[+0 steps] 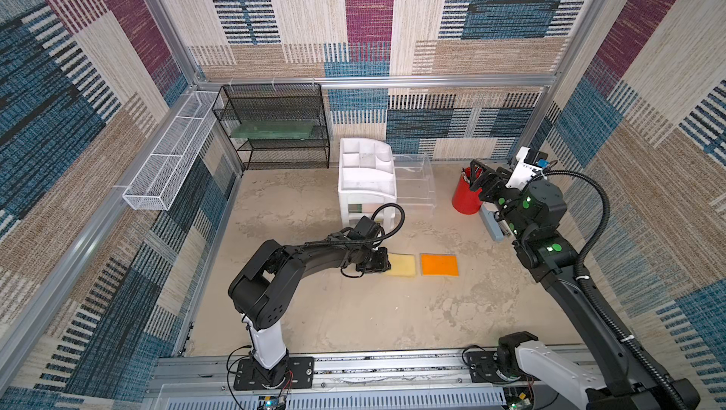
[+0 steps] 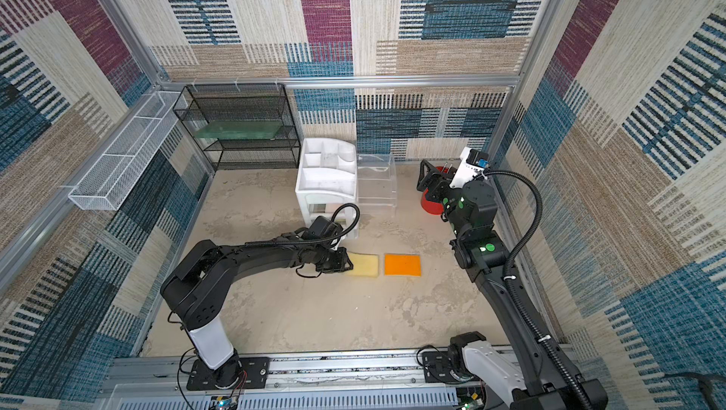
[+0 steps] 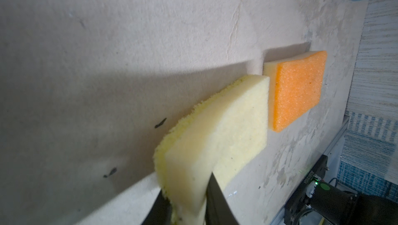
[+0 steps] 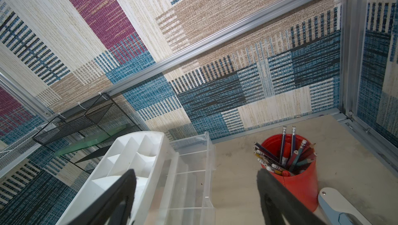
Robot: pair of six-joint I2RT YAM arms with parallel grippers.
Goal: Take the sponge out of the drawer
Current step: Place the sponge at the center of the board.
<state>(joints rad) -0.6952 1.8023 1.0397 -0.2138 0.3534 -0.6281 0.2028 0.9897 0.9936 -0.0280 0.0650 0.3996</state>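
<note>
The yellow sponge (image 3: 215, 131) lies flat mid-bench, out of the drawer (image 1: 367, 184), its near end between the left gripper (image 3: 187, 208) fingers, loosely pinched; its long axis runs toward the orange sponge (image 1: 439, 265). The right gripper (image 4: 193, 191) hangs spread, well apart.

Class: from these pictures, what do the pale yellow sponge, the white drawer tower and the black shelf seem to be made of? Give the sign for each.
Pale yellow sponge: soft foam, probably; porous matt face, fuzzy edge.
White drawer tower: moulded plastic, likely; smooth, with translucent fronts.
Black shelf: wire mesh, seemingly painted metal; see-through grid.
</note>
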